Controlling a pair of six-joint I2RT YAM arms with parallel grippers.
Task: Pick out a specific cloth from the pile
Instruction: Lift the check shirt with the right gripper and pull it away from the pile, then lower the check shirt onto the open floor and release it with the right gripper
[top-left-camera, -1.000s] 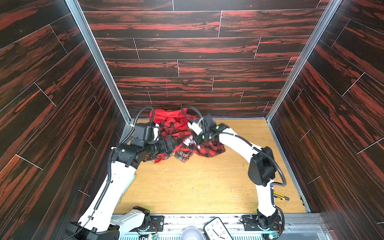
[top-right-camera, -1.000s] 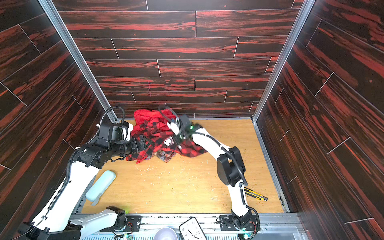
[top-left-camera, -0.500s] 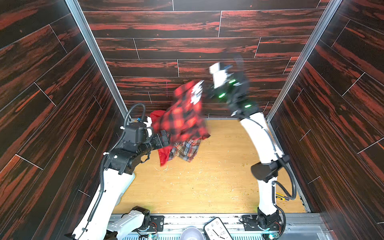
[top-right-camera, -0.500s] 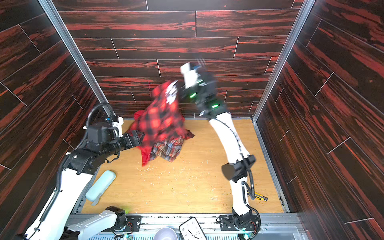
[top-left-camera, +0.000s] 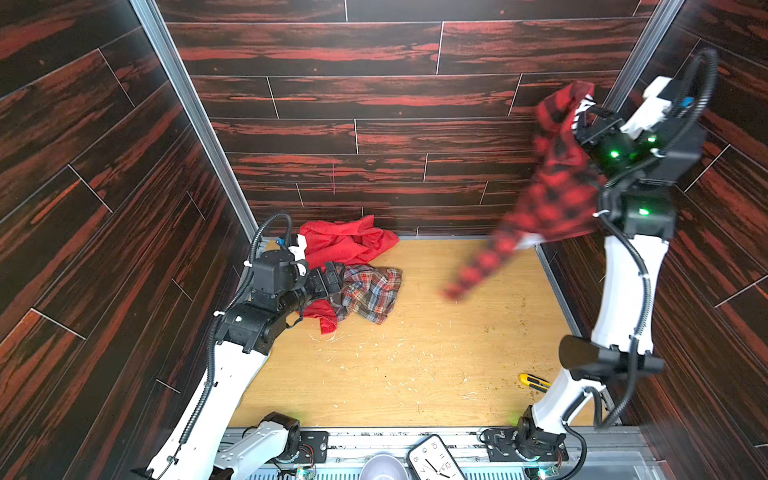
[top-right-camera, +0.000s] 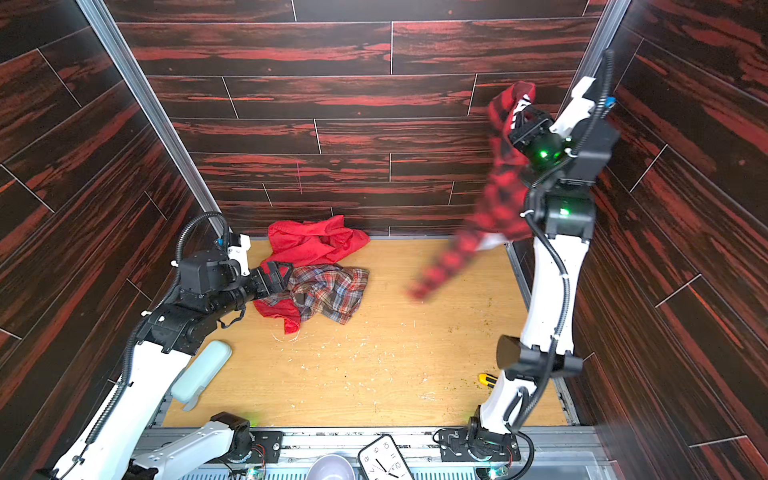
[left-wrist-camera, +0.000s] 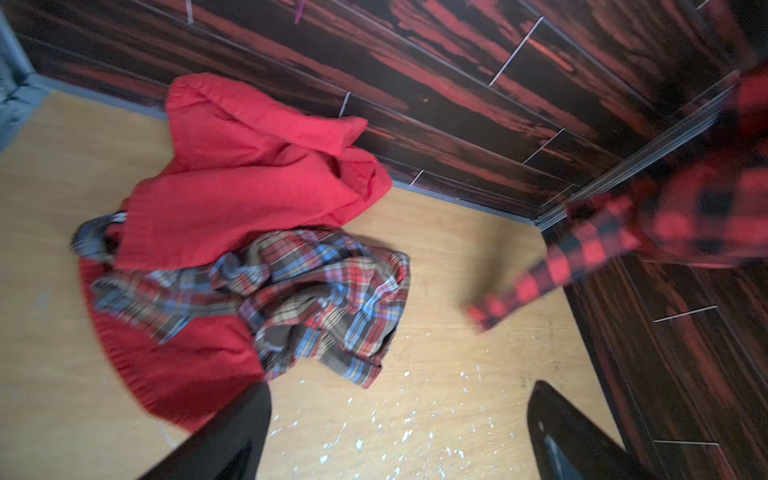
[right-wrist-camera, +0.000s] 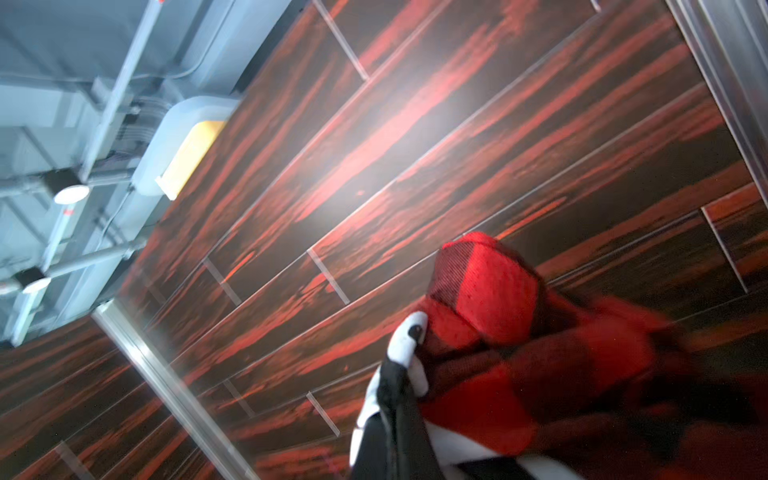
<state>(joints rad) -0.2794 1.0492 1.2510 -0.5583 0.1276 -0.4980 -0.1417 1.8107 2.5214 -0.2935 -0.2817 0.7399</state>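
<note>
Bright light, glare on wall (right-wrist-camera: 399, 124), cloth (top-left-camera: 552, 203) blurred

The cloth (top-left-camera: 555, 195) has been drawn off the pile (top-right-camera: 320, 266) and carried high to the right by the right gripper (top-left-camera: 581, 116), which is closed on its upper edge. More of the plaid shirt (top-left-camera: 370, 291) has been uncovered, and the pile has been flattened.

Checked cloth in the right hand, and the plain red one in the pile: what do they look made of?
The checked cloth looks like soft woven flannel: matte, slightly fuzzy close up in the right wrist view, hanging limp from the right hand. The plain red cloth looks like thicker matte cotton, perhaps fleece, given its rounded folds.
</note>
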